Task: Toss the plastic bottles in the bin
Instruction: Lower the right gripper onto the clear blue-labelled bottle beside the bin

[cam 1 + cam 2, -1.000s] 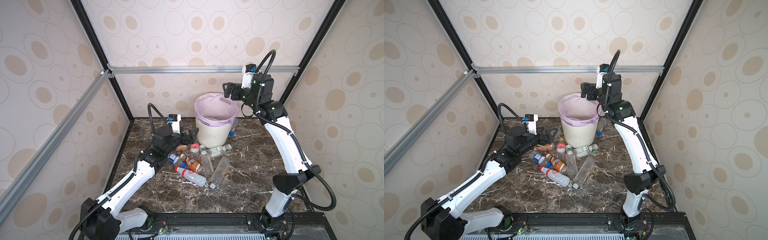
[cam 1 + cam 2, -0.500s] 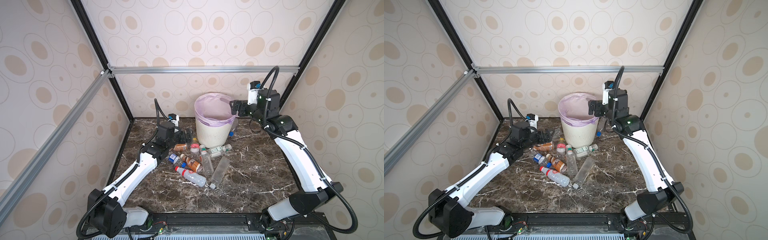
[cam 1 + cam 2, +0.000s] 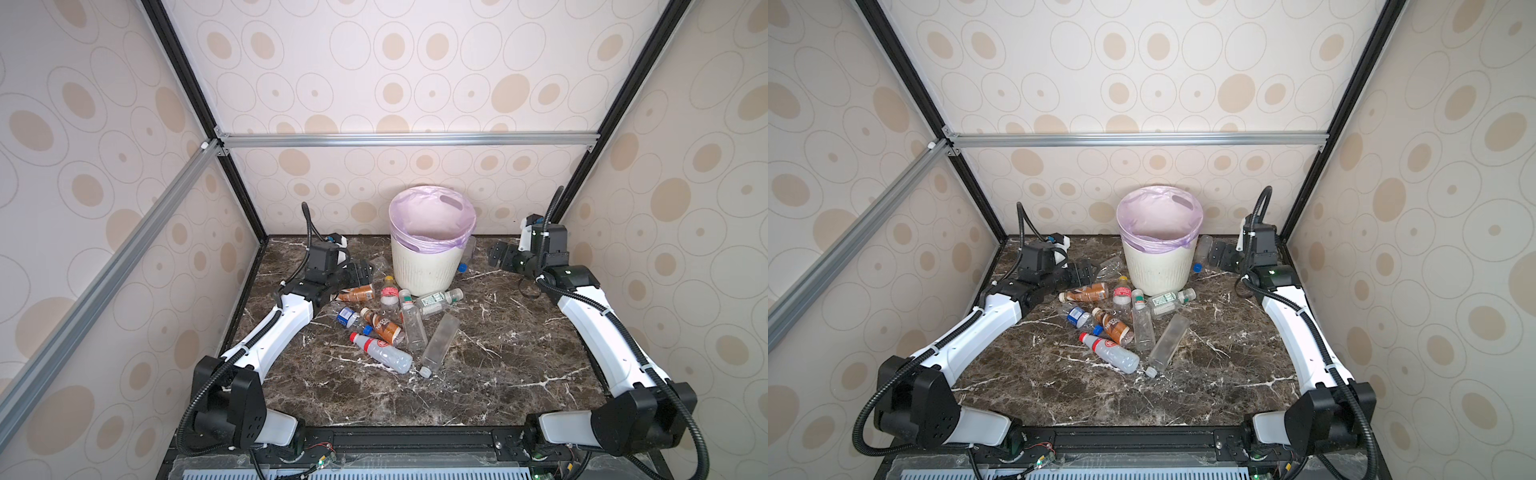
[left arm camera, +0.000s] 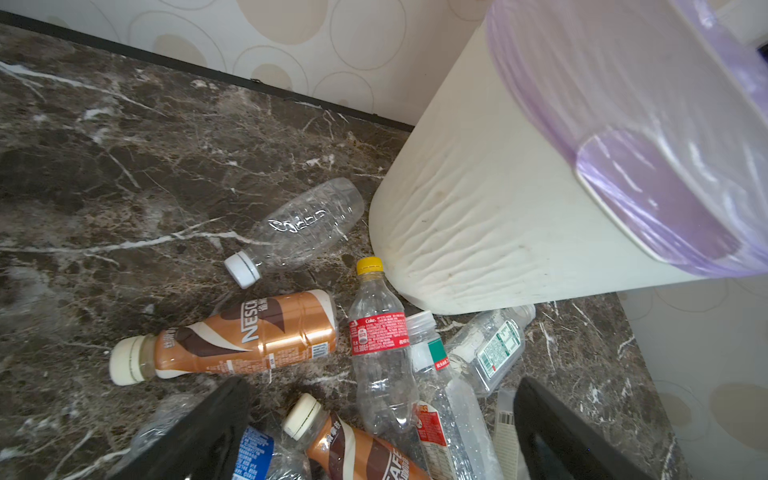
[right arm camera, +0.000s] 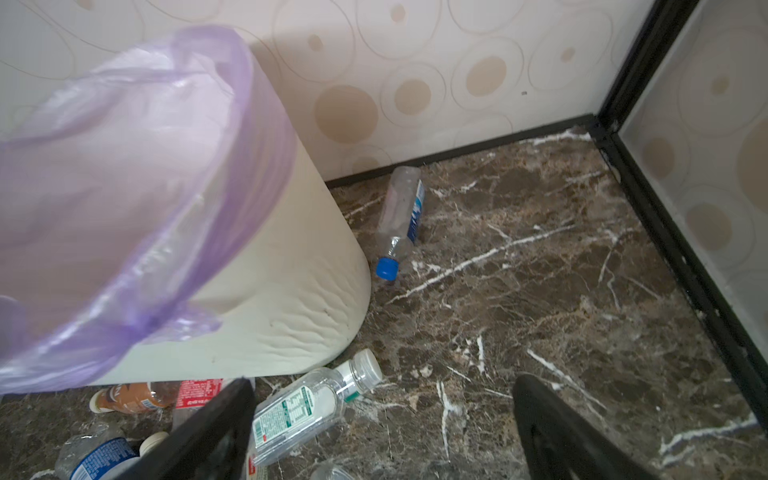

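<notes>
The bin (image 3: 428, 266) (image 3: 1158, 270), off-white with a lilac liner, stands at the back. Plastic bottles lie heaped in front of it: a brown bottle (image 3: 356, 293) (image 4: 249, 336), a red-labelled one (image 3: 389, 291) (image 4: 378, 332), a green-labelled clear one (image 3: 436, 298) (image 5: 307, 403) and a red-capped one (image 3: 382, 347). A clear white-capped bottle (image 4: 307, 226) lies left of the bin. A blue-capped bottle (image 3: 466, 253) (image 5: 401, 212) lies on its right. My left gripper (image 3: 360, 272) (image 4: 382, 386) hangs open and empty over the heap's left end. My right gripper (image 3: 498, 255) (image 5: 384, 382) is open and empty, right of the bin.
A long clear bottle (image 3: 438, 343) and a blue-labelled one (image 3: 347, 316) lie nearer the front of the marble table (image 3: 519, 374). Patterned walls and black frame posts (image 5: 665, 208) close in the back corners. An aluminium bar (image 3: 395, 139) crosses overhead.
My right gripper has come down from above the bin's rim to low beside the bin's right side. The left gripper has shifted slightly left by the heap. No bottle has moved.
</notes>
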### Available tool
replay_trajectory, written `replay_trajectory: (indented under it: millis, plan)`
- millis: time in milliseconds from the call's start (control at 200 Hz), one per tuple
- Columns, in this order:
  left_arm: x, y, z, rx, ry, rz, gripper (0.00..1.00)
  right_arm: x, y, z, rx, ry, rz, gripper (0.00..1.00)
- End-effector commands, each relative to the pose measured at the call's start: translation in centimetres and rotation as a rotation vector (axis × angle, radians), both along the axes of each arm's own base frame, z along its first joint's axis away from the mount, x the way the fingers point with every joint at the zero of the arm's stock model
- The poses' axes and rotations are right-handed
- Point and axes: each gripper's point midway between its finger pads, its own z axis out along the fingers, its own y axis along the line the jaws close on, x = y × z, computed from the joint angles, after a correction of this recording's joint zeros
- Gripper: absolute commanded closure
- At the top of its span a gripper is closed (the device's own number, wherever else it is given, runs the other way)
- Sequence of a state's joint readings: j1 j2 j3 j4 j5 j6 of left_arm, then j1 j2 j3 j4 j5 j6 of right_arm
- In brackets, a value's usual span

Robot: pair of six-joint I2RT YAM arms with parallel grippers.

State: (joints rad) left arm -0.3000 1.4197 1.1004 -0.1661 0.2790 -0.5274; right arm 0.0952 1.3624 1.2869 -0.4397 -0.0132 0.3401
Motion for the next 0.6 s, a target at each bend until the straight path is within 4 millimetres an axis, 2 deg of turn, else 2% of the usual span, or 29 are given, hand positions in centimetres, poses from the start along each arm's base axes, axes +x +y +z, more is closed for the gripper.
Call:
replay_trajectory:
  millis: [0, 80, 240, 340, 420, 595]
  plan:
    - [-0.3, -2.2, 2.2, -0.127, -0.076, -0.084, 0.01, 1.6, -0.1, -2.0, 0.071, 0.017, -0.014, 0.0]
    - [-0.8, -3.1, 3.3, -0.195, -0.122, -0.126, 0.01, 2.6, -0.5, -3.8, 0.083, 0.044, -0.029, 0.0]
    - [-1.5, -4.1, 4.7, -0.23, -0.188, -0.161, 0.01, 5.4, -0.5, -5.9, 0.096, 0.074, -0.029, 0.0]
    - [-1.9, -5.3, 5.0, -0.245, -0.207, -0.189, 0.01, 7.4, -0.4, -7.3, 0.118, 0.101, -0.03, 0.0]
    - [-2.8, -7.1, 5.2, -0.279, -0.217, -0.264, 0.01, 9.2, -0.3, -8.7, 0.153, 0.12, -0.03, 0.0]
    - [-3.5, -9.0, 5.8, -0.318, -0.258, -0.309, 0.01, 12.6, 0.1, -10.6, 0.197, 0.144, -0.022, 0.0]
